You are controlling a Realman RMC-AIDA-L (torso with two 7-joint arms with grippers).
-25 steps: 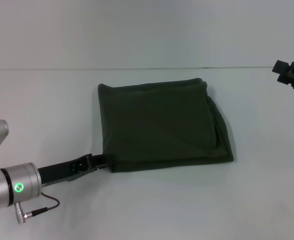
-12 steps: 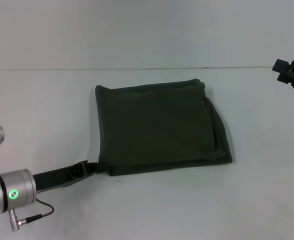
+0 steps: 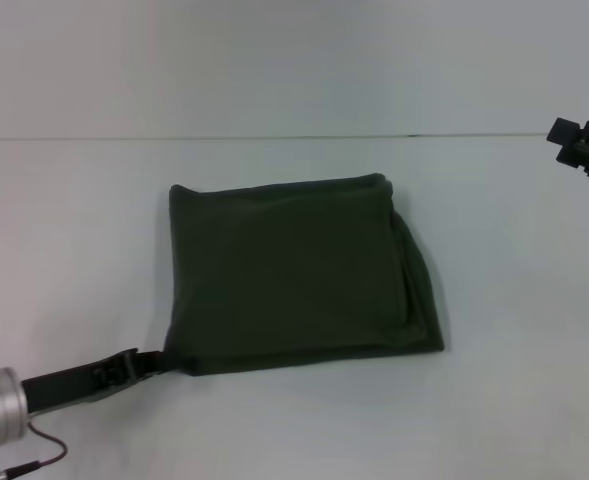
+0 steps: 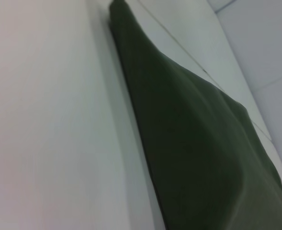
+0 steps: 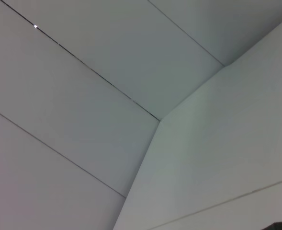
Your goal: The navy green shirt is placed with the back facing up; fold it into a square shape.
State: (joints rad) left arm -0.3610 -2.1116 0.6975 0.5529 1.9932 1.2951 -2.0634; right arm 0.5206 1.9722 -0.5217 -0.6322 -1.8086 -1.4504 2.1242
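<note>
Final tidying of the navy green shirt [image 3: 294, 275], folded near-square mid-table [image 3: 514, 400], near-left corner pinched in the left gripper [image 3: 152, 361]; right gripper [image 3: 586, 147] parked far right, fingers unreadable; next, release and withdraw cleanly.

Left end effector [image 3: 152, 360] low (right end effector [image 3: 584, 150] raised).

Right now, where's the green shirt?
The navy green shirt lies folded at the table's centre in the head view, its near-left corner at the left hand.
</note>
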